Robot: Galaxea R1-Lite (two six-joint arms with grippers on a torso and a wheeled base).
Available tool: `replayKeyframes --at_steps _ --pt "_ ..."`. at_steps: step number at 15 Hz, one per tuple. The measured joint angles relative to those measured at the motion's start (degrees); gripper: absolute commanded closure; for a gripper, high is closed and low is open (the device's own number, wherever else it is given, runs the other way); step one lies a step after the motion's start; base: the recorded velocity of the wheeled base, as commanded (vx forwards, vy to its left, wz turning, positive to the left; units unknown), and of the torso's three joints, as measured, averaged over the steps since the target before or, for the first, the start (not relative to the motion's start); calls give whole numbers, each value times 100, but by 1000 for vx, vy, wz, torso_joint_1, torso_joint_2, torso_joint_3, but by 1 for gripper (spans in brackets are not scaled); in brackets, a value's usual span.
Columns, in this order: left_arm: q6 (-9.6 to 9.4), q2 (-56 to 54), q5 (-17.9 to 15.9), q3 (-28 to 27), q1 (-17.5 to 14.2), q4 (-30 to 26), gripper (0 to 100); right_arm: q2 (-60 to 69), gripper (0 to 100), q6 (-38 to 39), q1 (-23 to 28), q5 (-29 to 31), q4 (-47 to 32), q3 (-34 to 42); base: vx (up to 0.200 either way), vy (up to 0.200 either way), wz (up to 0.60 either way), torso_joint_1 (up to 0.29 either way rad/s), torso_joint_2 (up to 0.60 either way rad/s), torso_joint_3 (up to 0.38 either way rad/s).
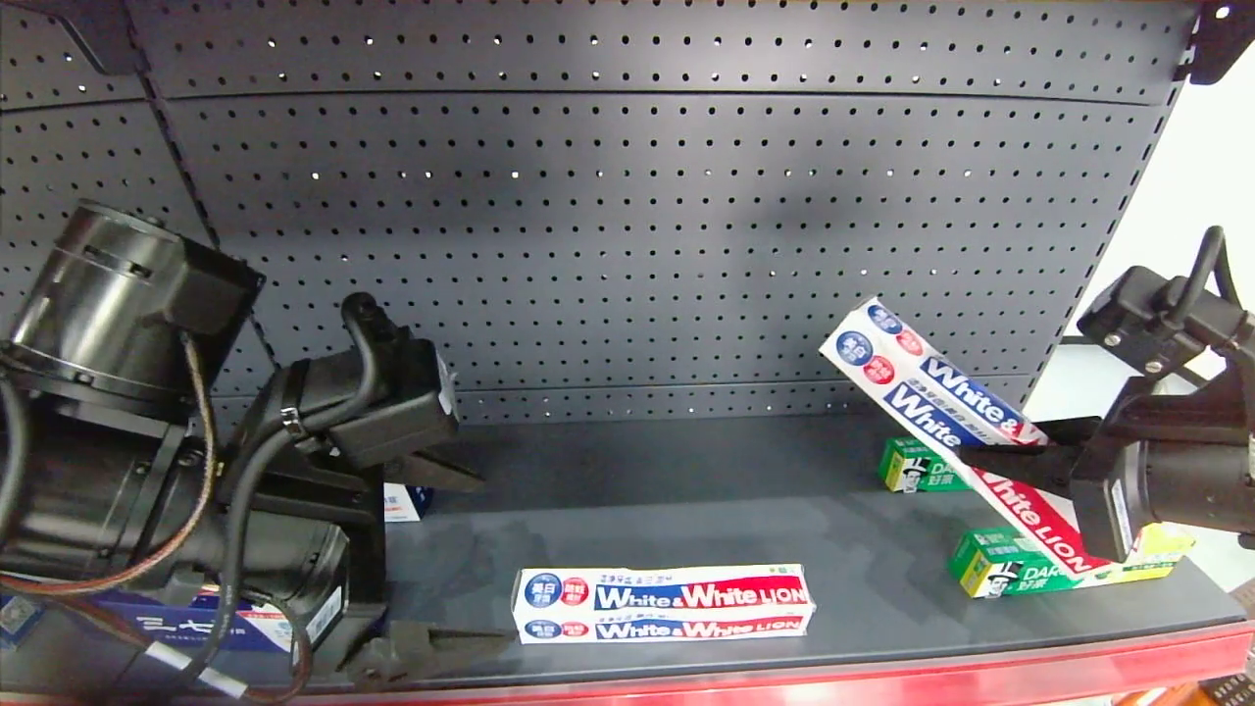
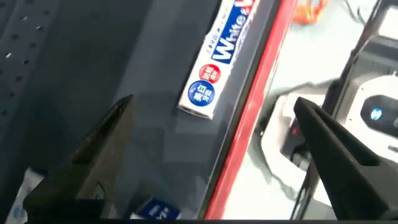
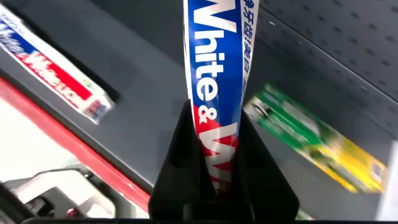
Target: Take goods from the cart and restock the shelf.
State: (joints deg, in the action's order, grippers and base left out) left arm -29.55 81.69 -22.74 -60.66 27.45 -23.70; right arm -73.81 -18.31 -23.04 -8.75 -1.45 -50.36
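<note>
**Head view.** The right hand is closed on the held toothpaste box and clamps it near mid-length. The box is tilted. Its upper end rises beyond the fingertips toward the pegboard panel, and its lower end drops beside the wrist. Two more boxes lie on the shelf: the rear green box just past the fingertips and the front green box beneath the hand. The left hand is spread wide and holds nothing. The flat toothpaste box lies on the shelf just ahead of its lower finger, parallel to the red edge.

**Left wrist view.** The left hand's fingers stand far apart with nothing between them. One end of the flat toothpaste box lies ahead of the hand, between the two fingertips and close to the red edge.

**Right wrist view.** The right hand's fingers press both faces of the held toothpaste box, which extends straight out from the hand. One green box lies on the shelf to one side of the hand. The flat toothpaste box lies well apart on the other side.
</note>
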Motion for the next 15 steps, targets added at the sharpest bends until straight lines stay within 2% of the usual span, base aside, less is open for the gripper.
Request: replayKeyframes --at_steps 3,5,9,15 --pt "383 -252 11 179 -28 479 0 -405 100 -62 -195 -356 -18 -325 0 0 0 0 0 0" --pt "497 -402 16 335 -28 580 0 -711 100 -216 -297 -594 -13 -558 0 0 0 0 0 0" --pt "514 -601 7 599 -37 597 0 -1340 100 -394 -479 -800 1 -986 0 0 0 0 0 0" --pt "522 -697 0 650 -61 602 0 -2310 100 -846 -730 -1267 -216 -1865 0 0 0 0 0 0"
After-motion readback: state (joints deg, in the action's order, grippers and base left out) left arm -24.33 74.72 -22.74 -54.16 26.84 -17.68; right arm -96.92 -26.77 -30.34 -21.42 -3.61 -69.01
